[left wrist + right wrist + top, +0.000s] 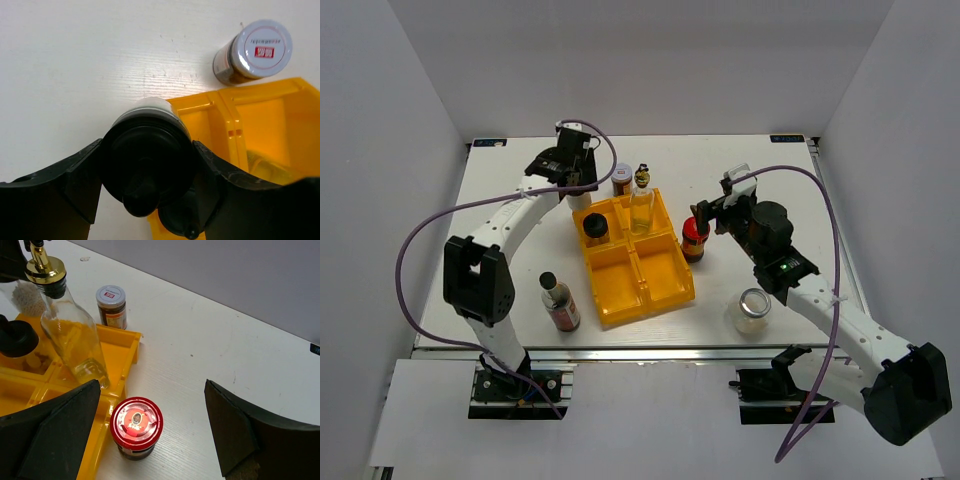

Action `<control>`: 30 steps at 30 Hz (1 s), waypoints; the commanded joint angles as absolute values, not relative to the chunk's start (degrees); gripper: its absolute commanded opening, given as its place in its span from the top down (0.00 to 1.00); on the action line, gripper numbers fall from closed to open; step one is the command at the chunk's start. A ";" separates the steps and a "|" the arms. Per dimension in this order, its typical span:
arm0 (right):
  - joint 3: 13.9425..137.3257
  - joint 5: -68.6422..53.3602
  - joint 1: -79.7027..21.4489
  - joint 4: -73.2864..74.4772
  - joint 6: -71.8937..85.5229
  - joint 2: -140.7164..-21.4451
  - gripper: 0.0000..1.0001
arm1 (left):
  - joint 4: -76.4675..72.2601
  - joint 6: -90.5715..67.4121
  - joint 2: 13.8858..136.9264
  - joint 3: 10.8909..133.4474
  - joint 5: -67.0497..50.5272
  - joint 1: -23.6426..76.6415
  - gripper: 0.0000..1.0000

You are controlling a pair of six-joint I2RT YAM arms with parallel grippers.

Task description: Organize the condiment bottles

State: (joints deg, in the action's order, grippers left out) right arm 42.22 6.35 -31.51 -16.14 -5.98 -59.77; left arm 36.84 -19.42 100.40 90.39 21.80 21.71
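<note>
Standing in the yellow tray (666, 287): gold-topped bottle (641, 206) and, apparently, a black-lidded jar (595, 228).

Left hand (147, 167) clamps a black-lidded jar (145, 132); right hand (151, 386) gapes open.

Glossy yellow plastic on the tray (127, 342). Clear smooth glass on the tall bottle (75, 340), shiny gold metal at its top. Glossy red jar lid (136, 421), lower centre of right wrist view. Smooth black plastic lid (145, 155), low in left wrist view. Matt white, faintly grained table (75, 60).
</note>
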 commanded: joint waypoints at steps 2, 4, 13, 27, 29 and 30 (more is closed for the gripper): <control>44.65 8.00 -30.85 -16.70 -7.12 -60.03 0.11 | 35.51 -15.91 100.89 92.55 17.67 21.53 0.89; 44.74 7.74 -30.67 -16.87 -7.29 -60.55 0.11 | 34.46 -15.04 100.99 91.67 15.23 21.62 0.89; 46.41 6.42 -29.09 -16.96 -7.12 -64.42 0.11 | 32.35 -15.20 102.83 90.17 10.47 21.62 0.88; 46.49 5.71 -27.16 -18.10 -6.50 -66.00 0.10 | 30.50 -13.36 102.66 86.49 7.73 21.62 0.88; 47.54 5.63 -26.37 -18.11 -6.68 -66.97 0.11 | 29.97 -13.62 102.13 84.13 7.91 21.62 0.88; 48.07 5.28 -26.11 -18.28 -6.59 -67.32 0.11 | 29.54 -13.88 101.69 83.42 7.65 21.62 0.87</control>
State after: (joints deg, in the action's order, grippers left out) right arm 44.25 5.67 -27.11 -16.03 -6.44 -66.39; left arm 31.35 -13.54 104.16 85.43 8.03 21.50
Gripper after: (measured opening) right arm 0.895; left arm 0.727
